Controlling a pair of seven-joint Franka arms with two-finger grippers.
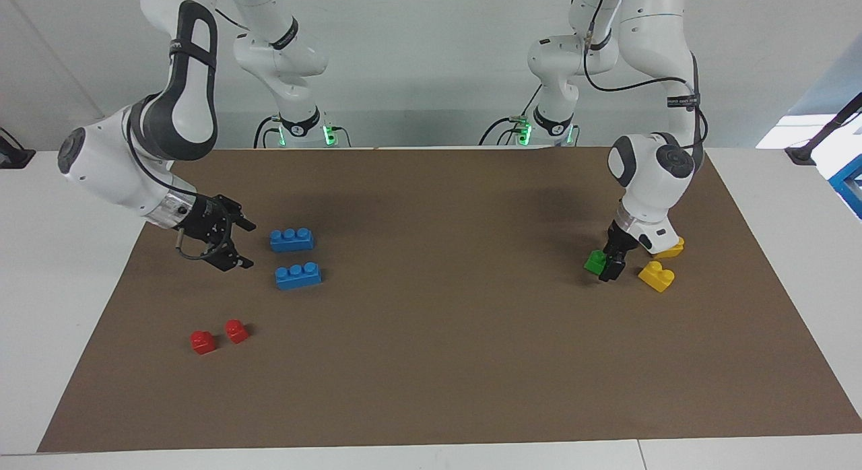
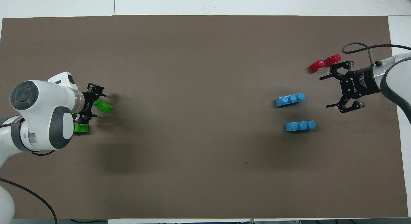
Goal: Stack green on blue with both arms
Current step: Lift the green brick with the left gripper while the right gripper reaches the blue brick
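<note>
The green brick (image 1: 595, 261) lies at my left arm's end of the tabletop, my left pincer (image 1: 611, 266) down around it, fingers not visibly clamped. My right pincer (image 1: 237, 244) gapes well above the tabletop between the blue and red bricks, ready to steady one. Overhead reveals a second green brick (image 2: 81, 128); facing shows the yellow bricks (image 1: 656, 276).

The mat (image 1: 431, 362) looks matt, like brown paper. The blue bricks (image 1: 291, 239), green brick (image 1: 595, 261) and yellow bricks (image 1: 656, 276) look of smooth, slightly glossy plastic.
</note>
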